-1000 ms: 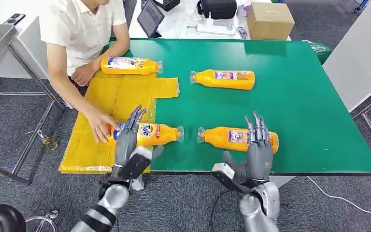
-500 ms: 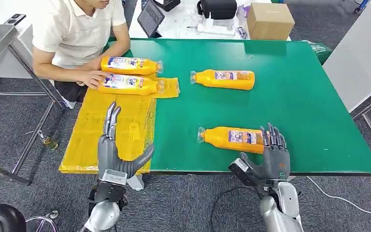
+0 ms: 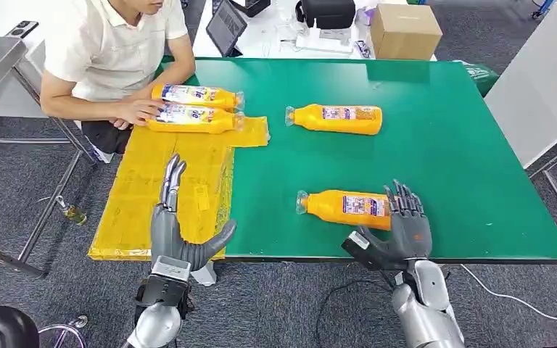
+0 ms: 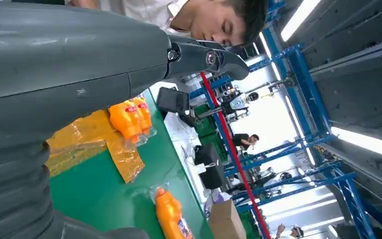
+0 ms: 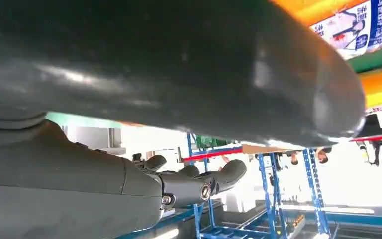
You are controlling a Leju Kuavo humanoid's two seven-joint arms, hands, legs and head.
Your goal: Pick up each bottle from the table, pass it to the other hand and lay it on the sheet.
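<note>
**Right hand at the near bottle, left hand empty over the sheet**

Right hand sits at the near edge of the green table, its fingers spread and raised against the base end of the near orange bottle. Whether they touch the bottle cannot be told; the fingers are not wrapped around it, and the hand holds nothing. That bottle lies on its side on the bare green surface, cap pointing left. In the right wrist view the bottle's label shows just beyond the thick thumb.

Left hand is released too, palm facing inward, fingers straight and pointing far, thumb stuck out to the right. It hovers over the near part of the yellow sheet, which covers the table's left side.

Two bottles lie side by side at the far end of the sheet: the farther one and the nearer one, both with caps to the right. A person's hand rests on the nearer of the pair. A fourth bottle lies on the green surface to the right of them, cap to the left, well apart from both robot hands.

A cardboard box stands on a white table beyond the far edge.
</note>
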